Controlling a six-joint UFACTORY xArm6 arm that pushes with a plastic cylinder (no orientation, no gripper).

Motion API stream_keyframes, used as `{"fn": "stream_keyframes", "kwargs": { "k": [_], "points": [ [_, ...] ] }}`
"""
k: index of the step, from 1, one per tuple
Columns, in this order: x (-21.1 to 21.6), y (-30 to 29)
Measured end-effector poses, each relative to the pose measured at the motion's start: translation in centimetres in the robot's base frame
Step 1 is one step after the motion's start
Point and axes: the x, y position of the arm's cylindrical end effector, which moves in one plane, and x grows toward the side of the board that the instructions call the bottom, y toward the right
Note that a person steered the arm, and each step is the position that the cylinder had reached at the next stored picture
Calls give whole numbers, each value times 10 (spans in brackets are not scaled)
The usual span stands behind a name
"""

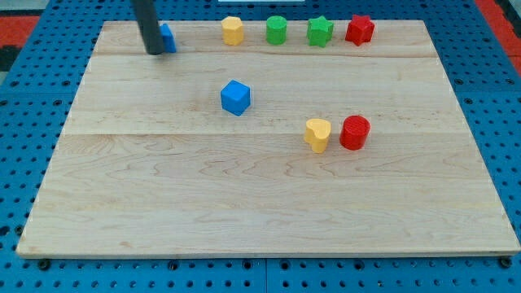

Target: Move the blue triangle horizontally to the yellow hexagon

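Observation:
The blue triangle (168, 37) lies near the view's top left of the wooden board, mostly hidden behind my rod. My tip (154, 51) rests on the board against the triangle's left side. The yellow hexagon (233, 30) stands to the right of the triangle in the same top row, a short gap away.
The top row continues rightward with a green cylinder (277, 29), a green star (320, 32) and a red star (359, 29). A blue cube (235, 97) sits mid-board. A yellow heart (317, 134) stands just left of a red cylinder (355, 132). The board (244, 203) lies on a blue pegboard.

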Motion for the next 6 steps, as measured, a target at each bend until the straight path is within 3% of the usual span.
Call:
{"fn": "stream_keyframes", "kwargs": {
  "k": [2, 4, 6],
  "points": [
    [-14, 24],
    [-15, -54],
    [-51, -20]
  ]
}}
